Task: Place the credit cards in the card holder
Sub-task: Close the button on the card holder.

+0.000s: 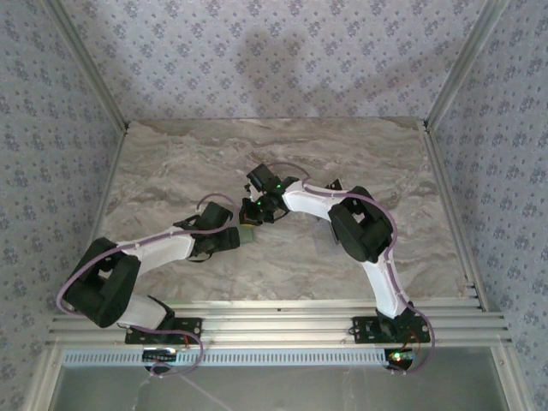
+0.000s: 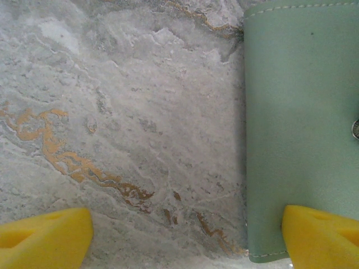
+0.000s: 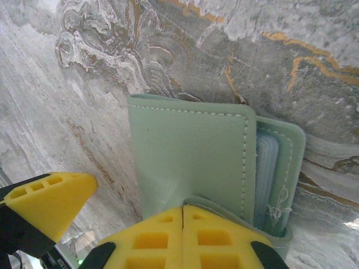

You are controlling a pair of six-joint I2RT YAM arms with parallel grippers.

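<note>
- From above, the two wrists crowd together at mid-table [image 1: 171,163] and cover most of the holder [image 3: 190,157], so only a pale green sliver shows between them
- In the left wrist view the holder is cut off by the right and top edges; a small metal snap [image 2: 355,129] is half out of frame
- Pale layers [image 3: 266,168] sit between the green covers at the holder's open side; whether they are cards or sleeves cannot be told
- The holder lies flat on the marble, folded, its stitched cover up
- The left gripper [image 2: 182,238] stands wide open and holds nothing; one yellow finger [image 2: 45,238] is over bare marble, and the other overlaps the holder's near corner, contact unclear
- The right gripper [image 3: 182,235] has its fingers pressed together at the holder's near edge; a green flap [image 3: 224,207] curls around the tips, and whether it is pinched between them cannot be told
- One left finger [image 3: 50,196] also shows beside the right gripper, just clear of the cover
</note>
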